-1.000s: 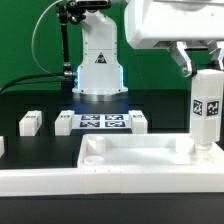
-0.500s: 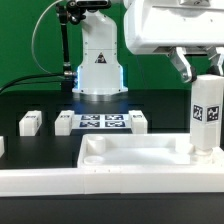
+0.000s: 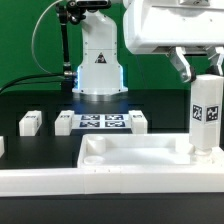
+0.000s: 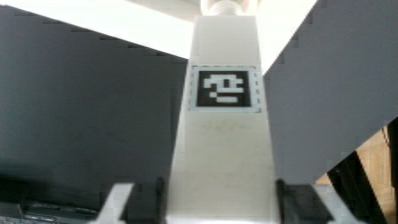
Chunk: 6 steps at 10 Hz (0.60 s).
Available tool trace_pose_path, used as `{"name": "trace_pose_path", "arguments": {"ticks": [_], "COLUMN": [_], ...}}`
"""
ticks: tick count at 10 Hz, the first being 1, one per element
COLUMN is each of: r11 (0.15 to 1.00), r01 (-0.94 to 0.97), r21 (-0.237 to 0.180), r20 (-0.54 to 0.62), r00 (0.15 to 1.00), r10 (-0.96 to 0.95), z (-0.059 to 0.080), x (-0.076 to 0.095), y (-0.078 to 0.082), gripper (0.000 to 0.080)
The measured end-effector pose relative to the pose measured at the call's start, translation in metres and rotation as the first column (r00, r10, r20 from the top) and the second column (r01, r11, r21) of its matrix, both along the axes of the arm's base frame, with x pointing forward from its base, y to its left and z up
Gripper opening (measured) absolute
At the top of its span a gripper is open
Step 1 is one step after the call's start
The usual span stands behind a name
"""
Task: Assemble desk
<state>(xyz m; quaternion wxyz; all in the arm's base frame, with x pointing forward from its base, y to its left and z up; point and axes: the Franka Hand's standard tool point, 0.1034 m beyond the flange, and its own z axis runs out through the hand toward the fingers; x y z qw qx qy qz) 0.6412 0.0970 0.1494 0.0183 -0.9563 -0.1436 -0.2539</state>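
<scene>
The jaws of the gripper (image 3: 200, 68) straddle the top end of an upright leg (image 3: 205, 115). In the wrist view the leg is between the finger pads (image 4: 128, 203), and they are closed on the leg's sides. The leg stands upright, tag facing outward, with its foot in the corner socket of the desk panel (image 3: 135, 156) at the exterior view's right. That position suggests it is at least partly seated, and the jaws probably hold it so they can turn it. The panel lies flat on the black table (image 3: 40, 145) with its rim up, which leaves the sockets open from above. Its other visible corner, at the exterior view's left, has no leg. Beyond the panel, three more legs (image 3: 30, 122) lie in a row on the table, two to one side of the marker board (image 3: 100, 122) and one just beside its other edge, well apart from the panel and within easy reach for later steps.
</scene>
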Motion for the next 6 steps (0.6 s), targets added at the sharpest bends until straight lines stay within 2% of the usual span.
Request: {"name": "trace_pose_path", "arguments": {"ticks": [3, 6], "r11": [1.0, 1.0], "r01": [-0.021, -0.025], "r21": [-0.021, -0.018], "r20": [-0.004, -0.005], "r00": [1.0, 1.0], "r10": [0.021, 0.025], "z": [-0.0003, -0.0003], "x": [-0.0066, -0.0082], "y": [-0.0092, -0.0037], "gripper": [0.0288, 0.0288]}}
